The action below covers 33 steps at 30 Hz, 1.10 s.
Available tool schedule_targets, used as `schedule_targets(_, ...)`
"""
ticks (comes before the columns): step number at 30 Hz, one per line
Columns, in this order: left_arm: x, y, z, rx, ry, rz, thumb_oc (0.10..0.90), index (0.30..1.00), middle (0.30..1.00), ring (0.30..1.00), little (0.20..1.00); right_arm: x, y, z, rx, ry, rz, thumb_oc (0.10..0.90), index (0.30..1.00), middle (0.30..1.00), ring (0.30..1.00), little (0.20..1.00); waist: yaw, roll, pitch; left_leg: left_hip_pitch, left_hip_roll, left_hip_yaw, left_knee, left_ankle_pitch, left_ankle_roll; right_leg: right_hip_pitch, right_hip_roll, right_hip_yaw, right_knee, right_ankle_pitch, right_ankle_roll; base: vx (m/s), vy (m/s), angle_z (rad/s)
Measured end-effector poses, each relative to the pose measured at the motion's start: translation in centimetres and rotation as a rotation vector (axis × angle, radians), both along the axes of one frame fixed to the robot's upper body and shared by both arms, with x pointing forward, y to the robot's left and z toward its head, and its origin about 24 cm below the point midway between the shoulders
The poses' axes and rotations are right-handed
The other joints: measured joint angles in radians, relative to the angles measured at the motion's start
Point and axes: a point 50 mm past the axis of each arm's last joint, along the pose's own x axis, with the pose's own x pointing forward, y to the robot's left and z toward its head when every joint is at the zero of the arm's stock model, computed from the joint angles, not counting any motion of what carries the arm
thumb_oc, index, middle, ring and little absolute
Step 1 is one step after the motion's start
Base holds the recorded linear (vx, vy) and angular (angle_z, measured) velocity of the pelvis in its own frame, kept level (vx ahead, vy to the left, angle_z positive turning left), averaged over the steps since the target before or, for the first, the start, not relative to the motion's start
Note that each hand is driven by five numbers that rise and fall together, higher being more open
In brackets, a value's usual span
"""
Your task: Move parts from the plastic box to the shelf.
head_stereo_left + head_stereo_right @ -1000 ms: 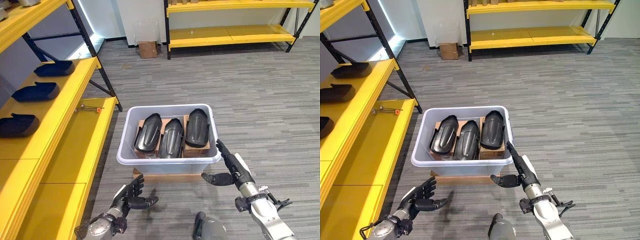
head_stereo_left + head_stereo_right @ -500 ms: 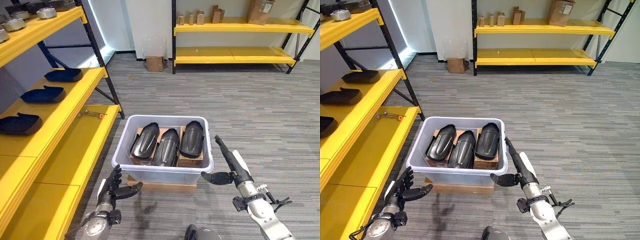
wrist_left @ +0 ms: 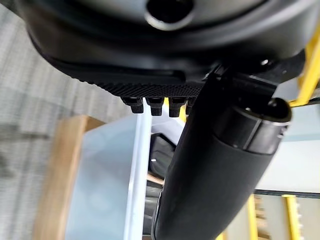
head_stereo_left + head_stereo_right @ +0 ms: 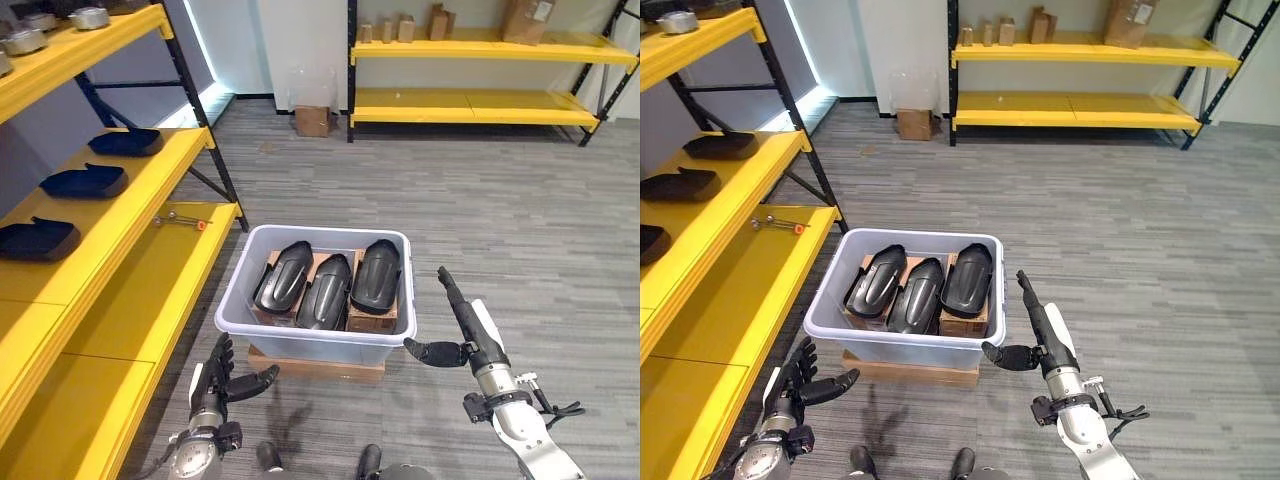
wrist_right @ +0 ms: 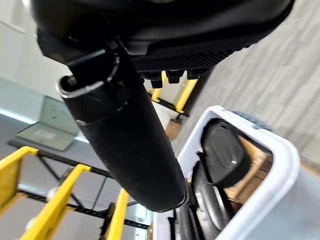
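Note:
A pale grey plastic box [image 4: 300,340] stands on a flat wooden board on the floor. Three black moulded parts [image 4: 328,290] lie side by side on cardboard inside it. My left hand [image 4: 218,375] hovers open just off the box's near left corner, fingers straight and spread. To the right of the box, my right hand [image 4: 462,330] is open too, fingers straight, thumb [image 4: 428,352] pointing at the box's right wall. Neither hand touches the box. The yellow shelf [image 4: 130,300] on the left carries three dark parts [image 4: 84,181] on its middle level.
A small tool with an orange tip [image 4: 182,220] lies on the lower shelf board. The shelf's black diagonal brace [image 4: 210,183] stands near the box's far left. Another yellow rack [image 4: 480,100] and a cardboard box [image 4: 312,121] stand at the far wall, with open carpet to the right.
The camera has tilted up, so the box sits a little lower in view. My left hand has moved down toward the box's left corner.

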Motion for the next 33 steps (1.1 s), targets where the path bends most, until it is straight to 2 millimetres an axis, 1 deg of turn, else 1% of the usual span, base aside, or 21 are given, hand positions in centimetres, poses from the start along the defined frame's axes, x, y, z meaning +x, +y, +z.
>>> schedule_targets(1, -0.2, 0.0, -0.1, -0.001, 0.007, 0.003, 0.900, 1.000, 1.000, 1.000, 1.000, -0.3, -0.1, -0.4, -0.002, 0.021, -0.001, 0.900, 1.000, 1.000, 1.000, 1.000, -0.011, -0.003, 0.004, 0.002, 0.002, 0.002, 0.026, 0.000, 0.001, -0.006, -0.010, 0.002, 0.033, -0.014, -0.009, 0.31, 0.223, -0.31)
schedule_targets(2, 0.0, 0.0, 0.0, -0.002, -0.004, -0.001, 0.900, 1.000, 1.000, 1.000, 1.000, -0.5, -0.1, -0.5, -0.003, 0.024, 0.000, 0.900, 1.000, 1.000, 1.000, 1.000, -0.011, -0.010, 0.008, -0.001, -0.027, 0.003, 0.077, -0.006, 0.006, -0.016, -0.026, 0.023, 0.040, -0.014, -0.009, 0.37, 0.257, -0.42)
schedule_targets(3, 0.2, -0.1, 0.1, -0.005, -0.009, -0.001, 0.900, 1.000, 1.000, 1.000, 1.000, -0.5, -0.2, -0.4, 0.000, 0.025, -0.001, 0.900, 1.000, 1.000, 1.000, 1.000, -0.008, -0.005, 0.009, -0.006, -0.052, 0.007, 0.121, -0.023, 0.027, -0.006, -0.034, 0.025, 0.032, -0.008, -0.001, 0.30, 0.203, -0.53)
schedule_targets(4, 0.3, -0.3, 0.2, -0.015, -0.021, -0.005, 0.900, 1.000, 1.000, 1.000, 1.000, -0.7, -0.5, -0.4, -0.008, 0.028, -0.004, 0.900, 1.000, 1.000, 1.000, 1.000, -0.017, 0.022, 0.011, 0.006, -0.063, 0.005, 0.119, -0.075, 0.046, -0.010, -0.025, 0.024, 0.060, -0.013, 0.020, 0.27, 0.153, -0.31)
schedule_targets(5, 0.4, -0.2, 0.4, -0.014, -0.029, -0.010, 0.900, 1.000, 1.000, 1.000, 1.000, -0.8, -0.6, -0.4, -0.008, 0.030, -0.006, 0.900, 1.000, 1.000, 1.000, 1.000, -0.015, 0.028, 0.016, 0.012, -0.067, -0.009, 0.109, -0.050, 0.050, -0.020, -0.026, 0.025, 0.097, -0.025, 0.031, 0.31, 0.194, -0.22)
schedule_targets(6, 0.9, 0.5, 1.1, -0.002, -0.056, -0.025, 0.900, 1.000, 1.000, 1.000, 1.000, -1.1, -0.2, -0.9, 0.019, 0.052, -0.013, 0.900, 1.000, 1.000, 1.000, 1.000, -0.009, -0.011, 0.029, 0.022, -0.095, -0.010, 0.134, -0.026, 0.044, -0.051, -0.078, 0.042, 0.189, -0.057, 0.031, 0.26, 0.188, 0.08)
schedule_targets(7, 1.0, 0.8, 1.3, 0.002, -0.058, -0.039, 0.900, 1.000, 1.000, 1.000, 1.000, -1.8, 0.0, -1.4, 0.052, 0.076, -0.023, 0.900, 1.000, 1.000, 1.000, 1.000, -0.015, -0.036, 0.024, 0.027, -0.117, -0.018, 0.132, -0.026, 0.044, -0.051, -0.101, 0.042, 0.209, -0.080, 0.032, 0.27, 0.230, 0.15)
schedule_targets(8, 1.0, 0.9, 1.6, 0.000, -0.065, -0.081, 0.900, 1.000, 1.000, 1.000, 1.000, -2.2, -0.1, -1.6, 0.070, 0.090, -0.023, 0.900, 1.000, 1.000, 1.000, 1.000, -0.013, -0.043, 0.020, 0.031, -0.133, -0.022, 0.121, -0.027, 0.044, -0.057, -0.107, 0.052, 0.200, -0.086, 0.043, 0.15, 0.158, 0.22)
schedule_targets(9, 1.0, 0.9, 1.8, 0.001, -0.073, -0.108, 0.900, 1.000, 1.000, 1.000, 1.000, -2.2, -0.2, -1.4, 0.073, 0.087, -0.018, 0.900, 1.000, 1.000, 1.000, 1.000, -0.010, -0.047, 0.019, 0.025, -0.136, -0.021, 0.122, -0.026, 0.047, -0.063, -0.111, 0.055, 0.194, -0.082, 0.050, 0.10, 0.139, 0.02)
schedule_targets(10, 1.1, 1.0, 2.1, 0.003, -0.081, -0.135, 0.900, 1.000, 1.000, 1.000, 1.000, -2.1, -0.1, -1.0, 0.082, 0.072, -0.012, 0.900, 1.000, 1.000, 1.000, 1.000, -0.011, -0.041, 0.025, -0.005, -0.147, -0.023, 0.133, -0.034, 0.064, -0.075, -0.118, 0.062, 0.190, -0.071, 0.064, 0.06, 0.118, 0.01)
schedule_targets(11, 1.1, 1.1, 2.2, -0.001, -0.081, -0.145, 0.900, 1.000, 1.000, 1.000, 1.000, -2.0, 0.0, -0.8, 0.085, 0.064, -0.005, 0.900, 1.000, 1.000, 1.000, 1.000, -0.012, -0.040, 0.027, -0.012, -0.156, -0.024, 0.139, -0.037, 0.071, -0.086, -0.126, 0.068, 0.193, -0.062, 0.074, 0.03, 0.137, 0.06)
schedule_targets(12, 1.1, 1.1, 2.2, -0.020, -0.083, -0.141, 0.900, 1.000, 1.000, 1.000, 1.000, -2.0, 0.2, -0.6, 0.087, 0.055, 0.010, 0.900, 1.000, 1.000, 1.000, 1.000, -0.013, -0.033, 0.034, -0.023, -0.175, -0.022, 0.154, -0.045, 0.093, -0.098, -0.139, 0.079, 0.198, -0.057, 0.075, 0.01, 0.099, 0.06)
schedule_targets(13, 1.1, 1.0, 2.2, -0.020, -0.086, -0.143, 0.900, 1.000, 1.000, 1.000, 1.000, -1.9, 0.3, -0.4, 0.089, 0.047, 0.015, 0.900, 1.000, 1.000, 1.000, 1.000, -0.010, -0.029, 0.038, -0.033, -0.182, -0.023, 0.164, -0.050, 0.090, -0.104, -0.143, 0.081, 0.199, -0.049, 0.066, -0.02, 0.061, 0.03)
schedule_targets(16, 1.8, 0.9, 2.7, -0.020, -0.116, -0.148, 0.900, 1.000, 1.000, 1.000, 1.000, -0.7, 0.7, 0.8, 0.090, -0.013, 0.032, 0.900, 1.000, 1.000, 1.000, 1.000, -0.004, -0.010, 0.083, -0.077, -0.180, -0.025, 0.199, -0.067, 0.101, -0.123, -0.144, 0.082, 0.175, -0.027, 0.069, -0.01, 0.037, 0.00)
schedule_targets(18, 2.1, 0.6, 2.7, -0.039, -0.123, -0.150, 0.900, 1.000, 1.000, 1.000, 1.000, 0.1, 0.8, 1.5, 0.088, -0.052, 0.032, 0.900, 1.000, 1.000, 1.000, 1.000, 0.002, -0.004, 0.107, -0.086, -0.180, -0.024, 0.200, -0.069, 0.104, -0.125, -0.142, 0.081, 0.156, -0.016, 0.070, 0.02, 0.011, -0.01)
schedule_targets(21, 2.3, 0.2, 2.8, -0.053, -0.136, -0.160, 0.900, 1.000, 1.000, 1.000, 1.000, 0.7, 0.7, 2.1, 0.081, -0.091, 0.017, 0.900, 1.000, 1.000, 1.000, 1.000, 0.021, 0.000, 0.122, -0.087, -0.170, -0.024, 0.201, -0.071, 0.104, -0.116, -0.138, 0.080, 0.131, -0.008, 0.070, 0.05, 0.036, -0.03)
schedule_targets(27, 2.5, 0.1, 2.9, -0.085, -0.154, -0.150, 0.900, 1.000, 1.000, 1.000, 1.000, 1.5, 0.8, 3.2, 0.055, -0.155, 0.027, 0.900, 1.000, 1.000, 1.000, 1.000, 0.023, 0.012, 0.138, -0.072, -0.166, -0.023, 0.202, -0.075, 0.100, -0.097, -0.129, 0.078, 0.122, -0.008, 0.069, 0.01, 0.004, 0.00)
schedule_targets(33, 2.7, 0.1, 3.0, -0.089, -0.160, -0.149, 0.900, 1.000, 1.000, 1.000, 1.000, 1.4, 0.7, 3.2, 0.050, -0.154, 0.028, 0.900, 1.000, 1.000, 1.000, 1.000, 0.020, 0.016, 0.141, -0.072, -0.164, -0.022, 0.203, -0.075, 0.100, -0.099, -0.128, 0.080, 0.124, -0.008, 0.069, 0.00, 0.000, 0.00)
